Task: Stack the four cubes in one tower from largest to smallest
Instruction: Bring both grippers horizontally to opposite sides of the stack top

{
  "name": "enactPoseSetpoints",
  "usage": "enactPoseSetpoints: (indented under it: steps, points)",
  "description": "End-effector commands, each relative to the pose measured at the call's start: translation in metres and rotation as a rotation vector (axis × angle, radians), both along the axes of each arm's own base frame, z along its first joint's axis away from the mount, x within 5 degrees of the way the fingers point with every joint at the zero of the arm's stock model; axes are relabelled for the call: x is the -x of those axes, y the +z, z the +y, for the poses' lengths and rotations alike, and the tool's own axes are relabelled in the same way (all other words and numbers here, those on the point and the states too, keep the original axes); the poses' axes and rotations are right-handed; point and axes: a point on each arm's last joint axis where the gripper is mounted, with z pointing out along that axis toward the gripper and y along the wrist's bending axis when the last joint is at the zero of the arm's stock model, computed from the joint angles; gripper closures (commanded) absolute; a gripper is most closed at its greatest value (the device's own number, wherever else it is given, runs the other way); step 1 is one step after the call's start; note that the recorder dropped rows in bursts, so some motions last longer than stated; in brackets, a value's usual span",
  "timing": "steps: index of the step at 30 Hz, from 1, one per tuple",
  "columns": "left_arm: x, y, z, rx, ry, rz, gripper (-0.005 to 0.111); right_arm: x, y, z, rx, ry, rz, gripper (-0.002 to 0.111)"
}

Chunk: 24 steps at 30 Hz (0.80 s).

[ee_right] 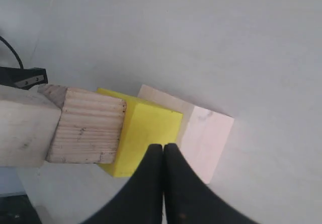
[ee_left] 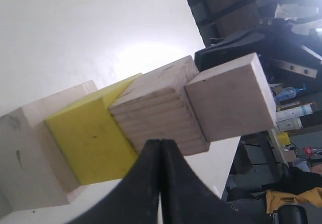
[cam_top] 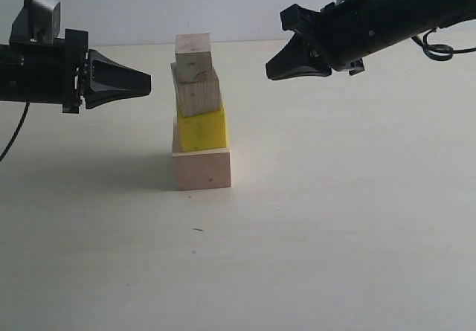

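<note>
The tower [cam_top: 199, 115] stands on the pale bench [cam_top: 357, 234], about midway between the two arms, all four cubes in one column. The large pale wood cube [cam_top: 201, 169] is the base and rests flat on the bench. The yellow cube [cam_top: 201, 129] sits on it, a little inside the base's edges. On the yellow one is a grained wood cube [cam_top: 197, 85], turned out of line with the two below, so it looks a bit askew and one corner hangs past the yellow edge. The top cube [cam_top: 193, 49], smooth and pale, rests on that, set slightly to the left.

The left fingers [cam_top: 141, 84] are pressed together to a point with nothing between them. They sit out to the left of the tower, about level with the grained wood cube and clear of it. The right fingers [cam_top: 274, 71] are likewise closed tight and empty. They hang to the right of the tower and a touch higher, angled down towards it, with open space between their tip and the cubes.

From the left wrist, the closed black tips [ee_left: 160, 151] point at the join of the yellow and grained cubes. From the right wrist, the closed tips [ee_right: 163, 151] lie over the yellow cube and the base.
</note>
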Motion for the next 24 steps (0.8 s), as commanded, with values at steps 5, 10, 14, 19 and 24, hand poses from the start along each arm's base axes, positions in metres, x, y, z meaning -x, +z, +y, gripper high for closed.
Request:
enactPoseSetpoints:
  steps: [5,10,14,19,24]
  points:
    - [-0.003,0.002,0.001,0.009,0.012,-0.023,0.107,0.003,-0.008,0.012,-0.119,0.049,0.036,0.108]
    - [-0.003,0.002,0.001,0.005,0.014,-0.026,0.107,0.006,-0.011,0.019,-0.109,0.07,0.039,0.108]
    - [-0.003,0.002,0.001,0.006,0.016,-0.025,0.107,0.006,-0.011,0.019,-0.109,0.07,0.039,0.108]
    - [-0.006,0.004,-0.001,0.019,0.025,-0.038,0.107,0.005,-0.01,0.019,-0.112,0.068,0.039,0.108]
    - [-0.013,0.003,-0.003,0.031,0.01,-0.038,0.107,0.008,-0.01,0.024,-0.118,0.087,0.045,0.108]
